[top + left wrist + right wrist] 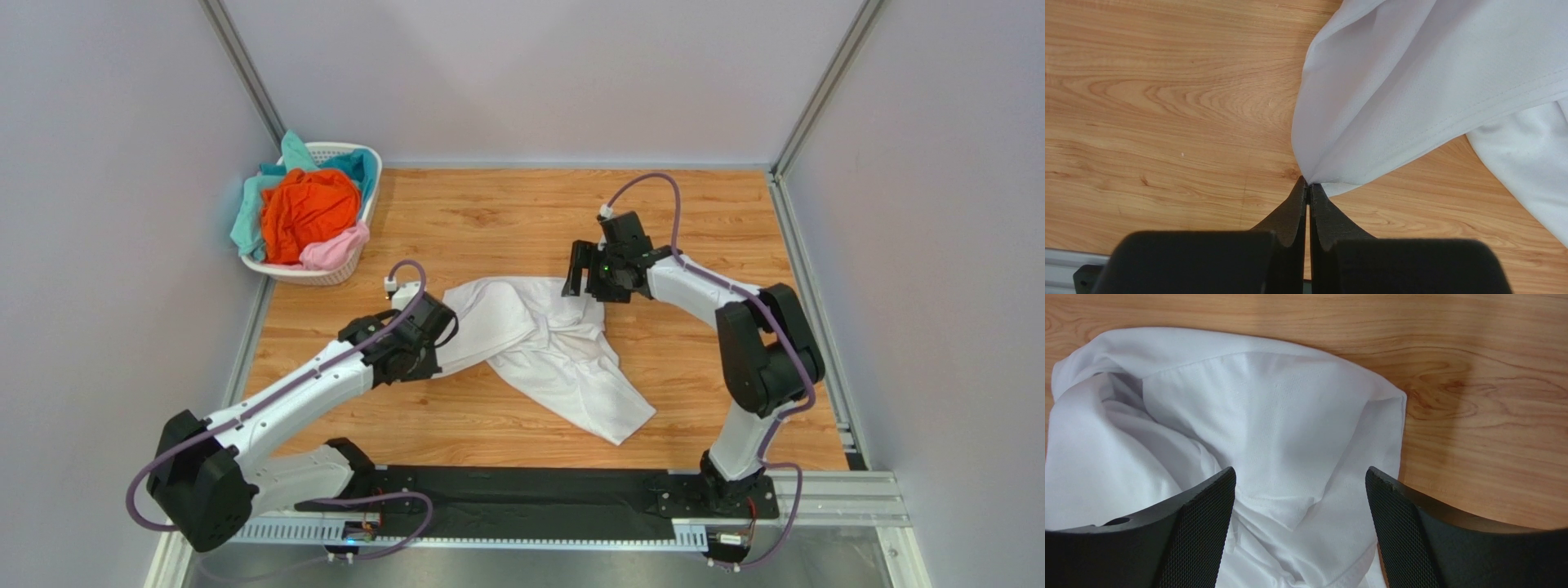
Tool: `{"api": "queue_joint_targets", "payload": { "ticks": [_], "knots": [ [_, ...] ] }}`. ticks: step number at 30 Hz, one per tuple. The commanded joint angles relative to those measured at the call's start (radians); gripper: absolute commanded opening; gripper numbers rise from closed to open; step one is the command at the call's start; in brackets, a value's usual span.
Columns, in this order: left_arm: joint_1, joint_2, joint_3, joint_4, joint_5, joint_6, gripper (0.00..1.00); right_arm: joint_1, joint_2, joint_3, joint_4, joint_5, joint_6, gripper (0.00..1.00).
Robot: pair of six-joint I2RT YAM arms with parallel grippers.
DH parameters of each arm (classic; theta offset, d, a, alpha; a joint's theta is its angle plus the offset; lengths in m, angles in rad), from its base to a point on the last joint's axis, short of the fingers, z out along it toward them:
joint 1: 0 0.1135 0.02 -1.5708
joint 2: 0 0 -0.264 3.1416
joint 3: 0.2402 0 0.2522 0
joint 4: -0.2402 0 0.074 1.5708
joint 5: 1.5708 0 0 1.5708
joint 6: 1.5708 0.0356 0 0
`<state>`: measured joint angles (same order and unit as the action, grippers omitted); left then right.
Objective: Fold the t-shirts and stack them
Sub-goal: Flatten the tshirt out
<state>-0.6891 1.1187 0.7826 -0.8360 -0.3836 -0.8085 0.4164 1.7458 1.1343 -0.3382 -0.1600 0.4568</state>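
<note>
Left arm: white shells on the long links, black housings at the joints, bulky black shoulder.
Right arm: the same white links and black joints.
Cables: one lilac cable loops along each arm.
Left fingers: matte black, smooth, tapering to thin tips.
Right fingers: black, inner faces covered in a fine cross-hatched grip pattern.
Wrist light: small green glow on the right wrist block.
Base plate: flat and black, mounted on a silver rail.

I see white t-shirt: soft matt cloth, fine knit, stitched hem. Table: wood grain, smooth, faint sheen. Right gripper pads: black, fine cross-hatched texture. Left gripper fingers: smooth matt black on my feed. Basket: white lattice plastic. Frame rail: bare metal.
</note>
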Motion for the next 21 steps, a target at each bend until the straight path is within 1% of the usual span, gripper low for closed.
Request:
{"api": "queue_joint_targets", "payload": {
  "ticks": [1,2,4,6,7,15,21],
  "knots": [
    [0.017,-0.045,-0.017,0.023,-0.011,0.012,0.0,0.01,0.072,0.056,0.054,0.036,0.034,0.78],
    [0.022,-0.048,-0.023,0.029,-0.006,0.017,0.0,0.015,0.105,0.068,0.059,0.043,0.036,0.77],
    [0.025,-0.054,-0.032,0.041,0.002,0.025,0.0,0.018,0.129,0.077,0.093,0.054,0.037,0.73],
    [0.028,-0.053,-0.036,0.046,0.003,0.028,0.0,0.021,0.149,0.081,0.123,0.063,0.043,0.72],
    [0.03,-0.051,-0.037,0.046,0.003,0.028,0.0,0.021,0.153,0.082,0.133,0.076,0.045,0.68],
    [0.034,-0.048,-0.048,0.057,0.008,0.025,0.0,0.022,0.187,0.119,0.143,0.103,0.046,0.63],
    [0.042,-0.048,-0.049,0.057,0.002,0.026,0.0,0.025,0.219,0.165,0.143,0.123,0.049,0.52]
  ]
}}
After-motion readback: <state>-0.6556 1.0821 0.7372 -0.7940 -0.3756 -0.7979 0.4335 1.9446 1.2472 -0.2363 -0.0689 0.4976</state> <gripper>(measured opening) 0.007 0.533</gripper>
